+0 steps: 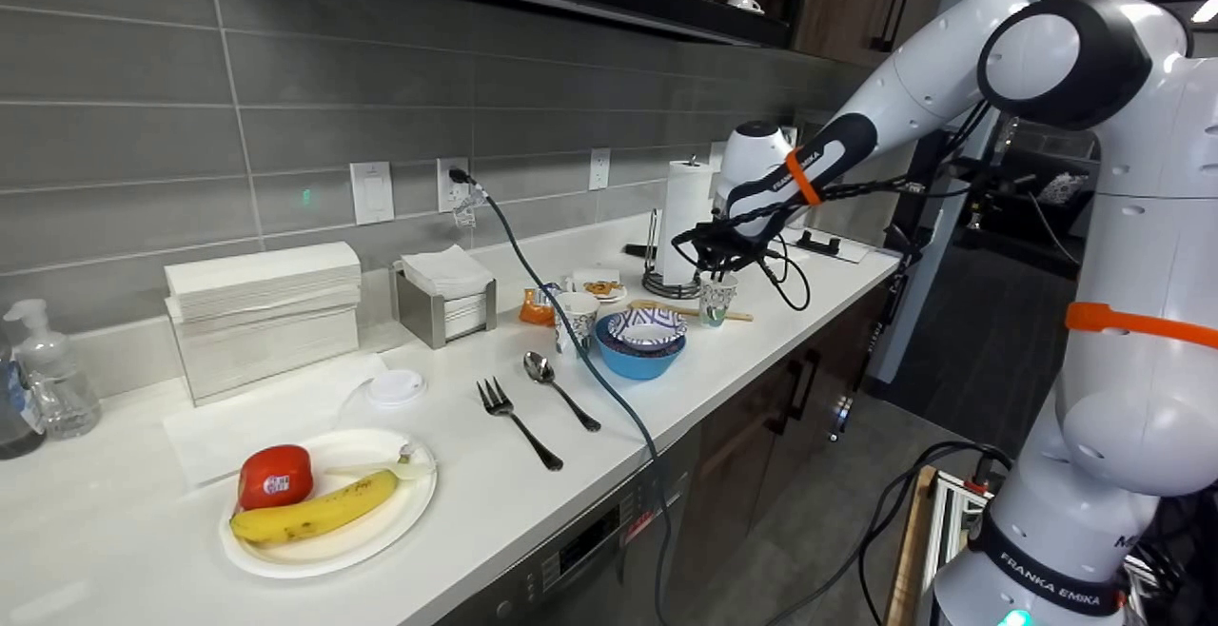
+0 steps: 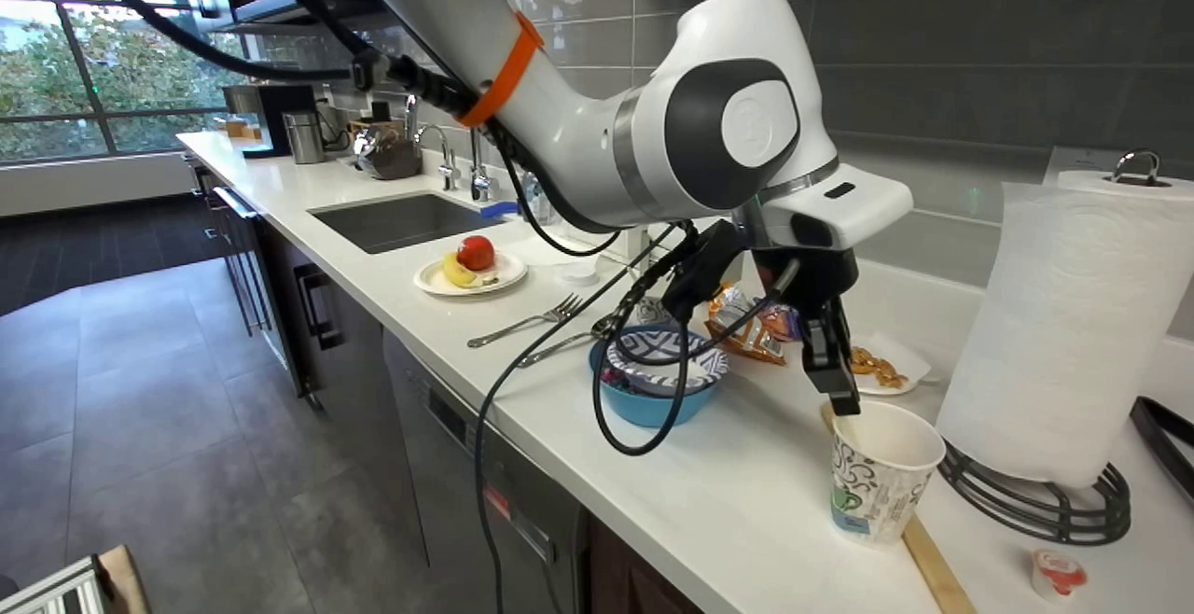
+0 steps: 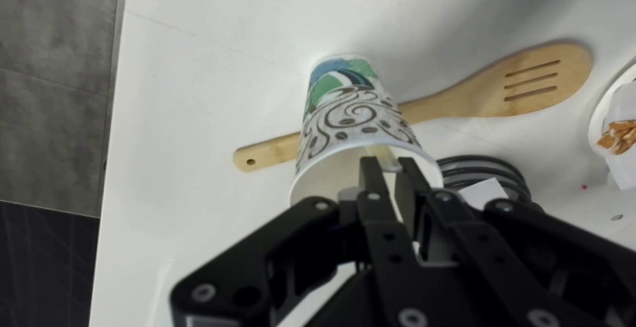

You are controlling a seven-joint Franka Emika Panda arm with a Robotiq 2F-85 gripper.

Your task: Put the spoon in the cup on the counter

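Observation:
The patterned paper cup (image 3: pixel 353 113) stands upright on the pale counter (image 3: pixel 208 68); both exterior views also show the cup (image 1: pixel 718 301) (image 2: pixel 881 488). My gripper (image 3: pixel 389 164) points down with its fingertips at the cup's mouth; they also show in an exterior view (image 2: pixel 845 406). The fingers are close together around a pale, translucent flat handle (image 3: pixel 385 157) that runs down inside the cup. It looks like a plastic spoon's handle; its lower part is hidden by the cup wall. A metal spoon (image 1: pixel 539 367) lies on the counter beside a fork (image 1: pixel 521 426).
A bamboo spatula (image 3: pixel 526 83) lies under or behind the cup. A paper towel roll (image 2: pixel 1063 334) on a wire stand is close by. Blue and patterned bowls (image 2: pixel 644 409), another paper cup (image 1: pixel 585 312) and a fruit plate (image 1: pixel 333 555) stand along the counter. Cables hang from the arm.

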